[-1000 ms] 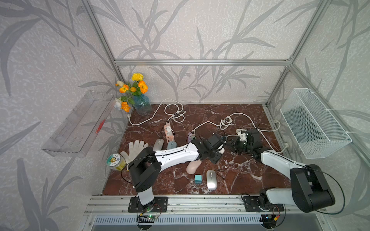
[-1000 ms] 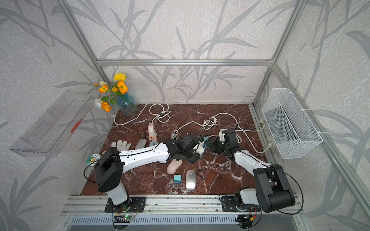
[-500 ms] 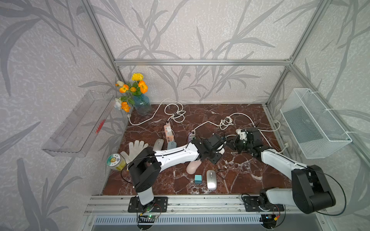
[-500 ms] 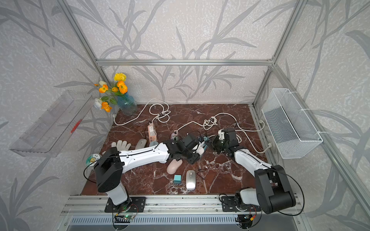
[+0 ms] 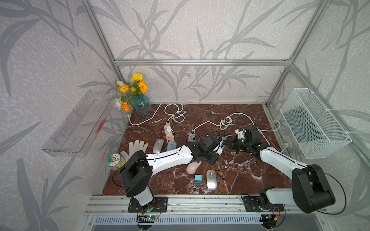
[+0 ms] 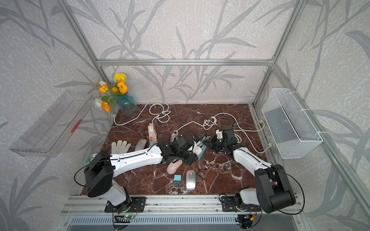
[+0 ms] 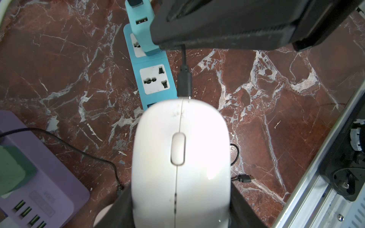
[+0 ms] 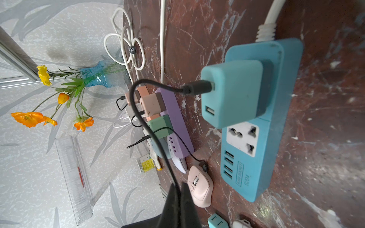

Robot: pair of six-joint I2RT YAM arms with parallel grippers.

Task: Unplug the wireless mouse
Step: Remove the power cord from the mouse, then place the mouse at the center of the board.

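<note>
Left arm stretched low across the tabletop (image 5: pixel 240 176). Left tool (image 5: pixel 218 147) half-spread, clamping white mouse (image 7: pixel 180 158) by its flanks, mid-tabletop. Black cable (image 7: pixel 184 83) plugged in the mouse's nose. Right tool (image 8: pixel 178 189) pinched tight on it, arm reaching leftward.

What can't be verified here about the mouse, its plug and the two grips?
Plug seating: in the left wrist view the black plug meets the white mouse at its front edge; the port is hidden behind that edge.
At the right gripper, the right wrist view shows jaws shut on the black cable; the gripper itself hides the cable beyond.
At the left gripper, in both top views its wrist covers where the jaws touch the mouse.
</note>
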